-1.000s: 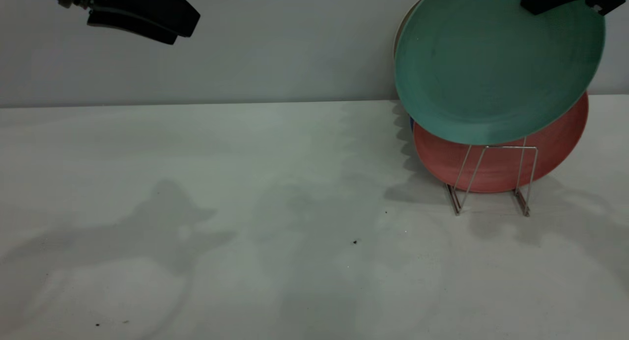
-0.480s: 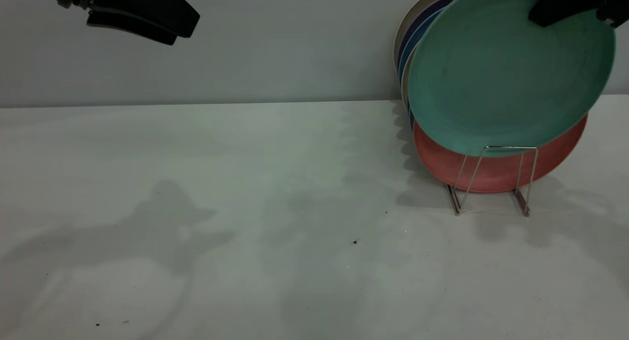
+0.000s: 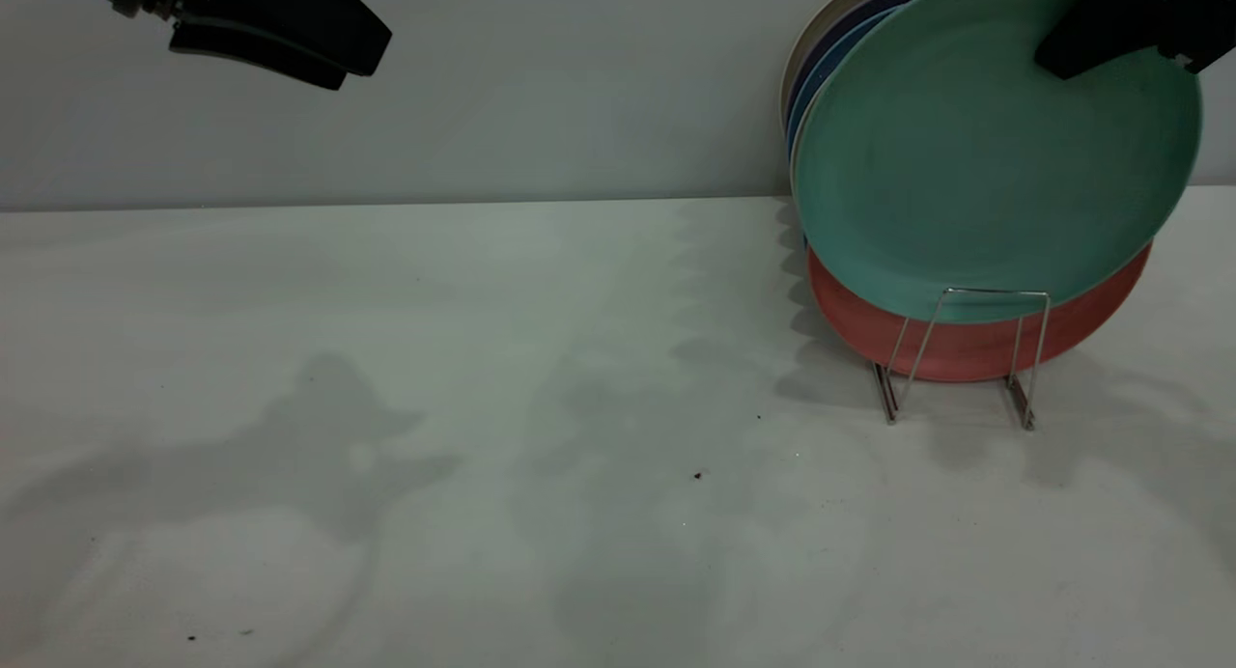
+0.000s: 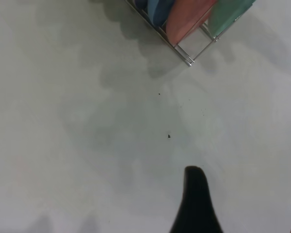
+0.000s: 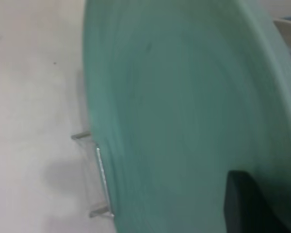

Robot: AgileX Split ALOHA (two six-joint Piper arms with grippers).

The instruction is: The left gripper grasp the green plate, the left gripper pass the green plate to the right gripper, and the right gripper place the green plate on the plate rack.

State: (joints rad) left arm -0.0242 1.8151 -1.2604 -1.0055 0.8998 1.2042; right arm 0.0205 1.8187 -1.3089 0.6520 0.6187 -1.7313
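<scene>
The green plate hangs tilted at the right, in front of the salmon-pink plate. Its lower rim dips behind the front wire loop of the plate rack and stays higher than the pink plate's bottom edge. My right gripper is shut on the green plate's upper right rim. In the right wrist view the green plate fills the frame, with one finger on it and rack wire beside it. My left gripper is open and empty, high at the far left. The rack also shows in the left wrist view.
Blue plates and a cream plate stand in the rack behind the pink one. The white table carries arm shadows and a few dark specks. A grey wall runs behind.
The green plate has moved down and slightly right in my right gripper; its lower rim now sits behind the rack's front loop. The rack nudged slightly left. The left arm has not moved.
</scene>
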